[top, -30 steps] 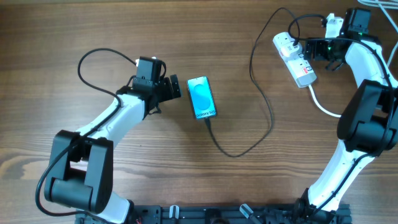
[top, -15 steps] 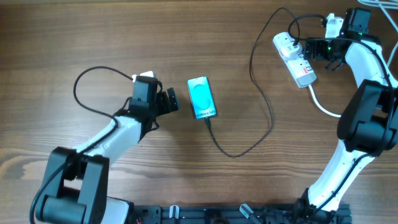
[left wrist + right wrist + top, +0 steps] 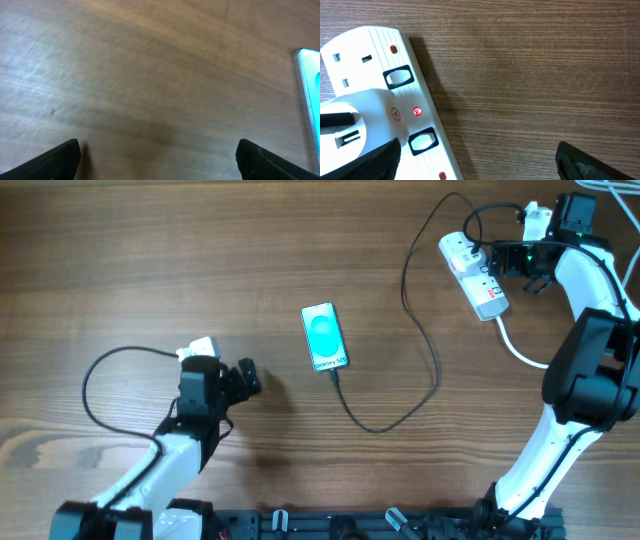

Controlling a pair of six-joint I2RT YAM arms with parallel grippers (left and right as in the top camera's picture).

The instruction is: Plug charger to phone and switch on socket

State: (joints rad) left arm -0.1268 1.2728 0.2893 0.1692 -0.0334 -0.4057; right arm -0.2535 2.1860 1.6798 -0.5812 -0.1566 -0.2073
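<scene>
The phone [image 3: 324, 337] lies face up mid-table with its cyan screen lit; its edge shows at the right of the left wrist view as phone [image 3: 307, 95]. The black charger cable [image 3: 432, 370] loops from the phone's near end round to a white adapter [image 3: 360, 120] in the socket [image 3: 475, 275]. The small plug [image 3: 334, 374] meets the phone's near end. A red light [image 3: 417, 111] glows on the socket [image 3: 375, 65] beside the adapter. My left gripper [image 3: 248, 378] hangs open to the phone's lower left, over bare wood. My right gripper [image 3: 480, 162] stands open at the socket's edge, holding nothing.
The socket's thick white cord [image 3: 520, 352] runs under the right arm's elbow. My left arm's own black cable [image 3: 100, 380] loops over the table at the left. Two white rocker switches [image 3: 399, 76] sit in black frames on the strip.
My left arm has drawn back down and to the left, away from the phone. The right arm, phone, cable and socket have not moved.
</scene>
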